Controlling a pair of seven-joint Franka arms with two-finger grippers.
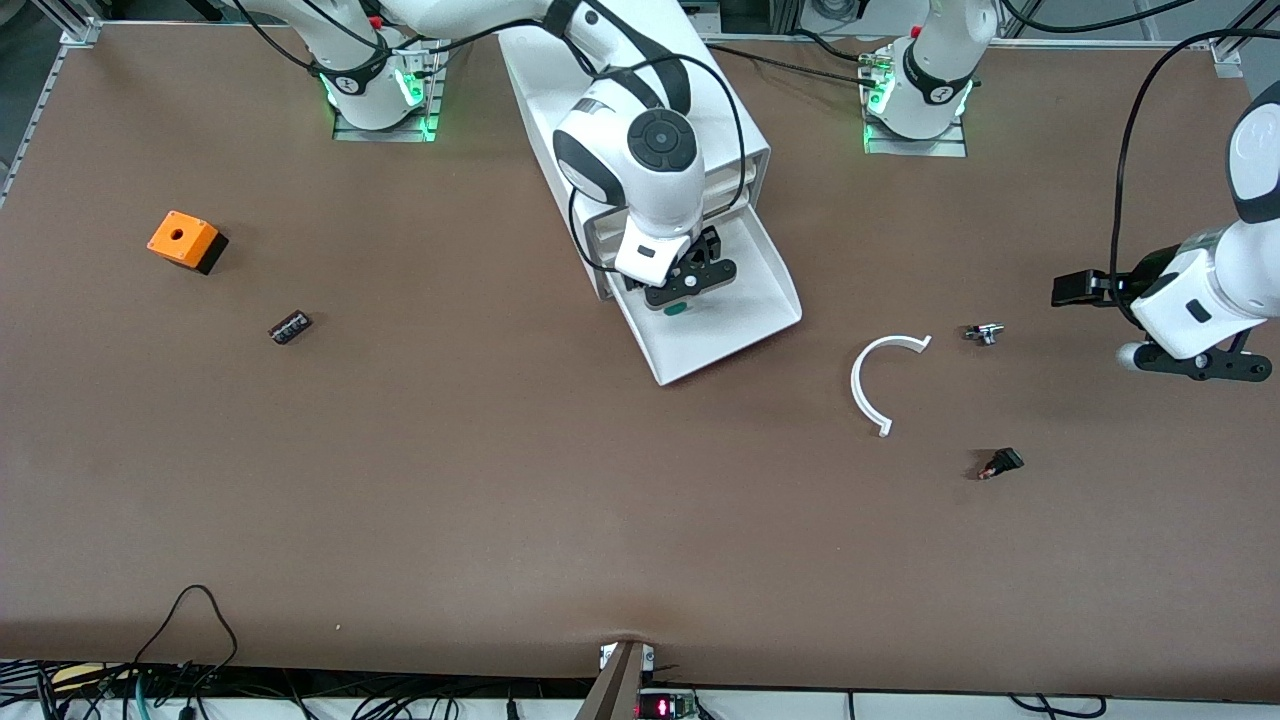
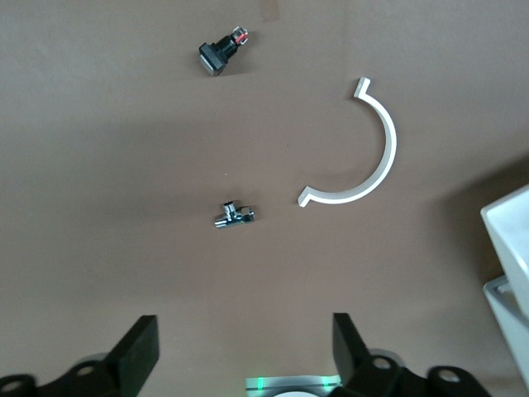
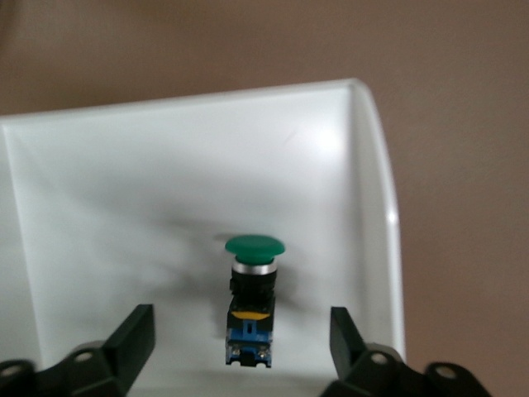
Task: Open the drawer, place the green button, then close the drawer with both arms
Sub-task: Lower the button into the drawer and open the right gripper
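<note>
The lowest drawer (image 1: 745, 325) of the white cabinet (image 1: 560, 90) is pulled open toward the front camera. The green-capped button (image 1: 677, 309) lies on its side on the drawer's white floor, free of any grip. My right gripper (image 1: 690, 285) hangs open just above it. In the right wrist view the button (image 3: 252, 289) lies between the spread fingers of the right gripper (image 3: 244, 335), touching neither, with the drawer's wall (image 3: 364, 165) around it. My left gripper (image 1: 1195, 365) waits open and empty over the table at the left arm's end; it also shows in the left wrist view (image 2: 245, 347).
A white curved piece (image 1: 880, 375), a small metal fitting (image 1: 984, 333) and a black switch with a red tip (image 1: 1000, 463) lie between the drawer and the left gripper. An orange box with a hole (image 1: 184, 241) and a small black part (image 1: 290, 327) lie toward the right arm's end.
</note>
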